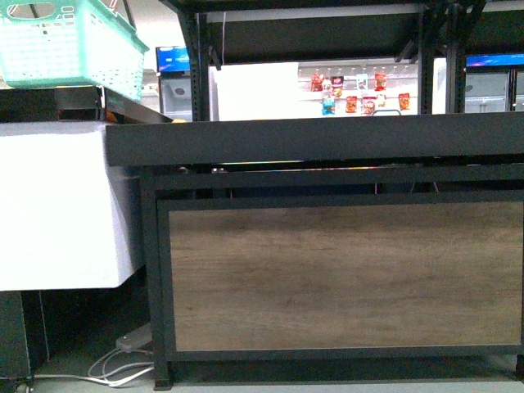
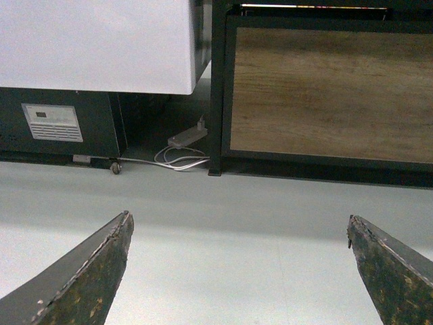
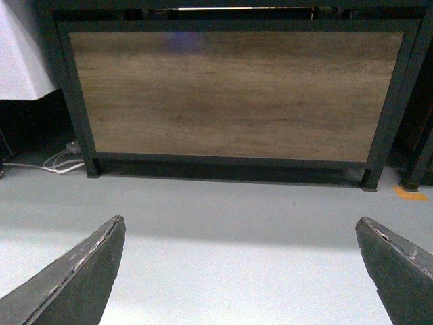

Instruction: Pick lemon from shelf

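Our left gripper point(image 2: 238, 218) is spread wide, its two dark, scuffed fingers point(image 2: 88, 277) well apart with only pale grey floor point(image 2: 223, 193) between them. Our right gripper point(image 3: 240, 221) stands just as wide and just as empty. Both hang low, facing the foot of the large black metal tiered shelf point(image 1: 327, 139), in front of its brown wood-grain lower panel point(image 1: 344, 274).

We cannot see the bright yellow oval lemon in any view. The shelf's raised front rim hides the tray surface from the front camera, so we judge the fruit lies behind that rim.

We expect the lemon to be light and firm, with waxy, bumpy skin that may slip a little, and apt to roll on a flat tray. We would take it across its short middle, jaws closing on the two long flanks, with modest pressure.

The rim is the first edge to clear, so an arm must rise above it before reaching in. Over the tray the shelf's upper tier and its black uprights limit headroom, so a shallow forward approach looks safer than a steep one.

Beside the shelf's left end stands a white box-shaped cabinet point(image 1: 57, 205), with a teal plastic lattice basket point(image 1: 65, 41) above it and a white power strip with looped cable point(image 2: 186, 139) at the shelf's left foot. The floor before the shelf gives open room.
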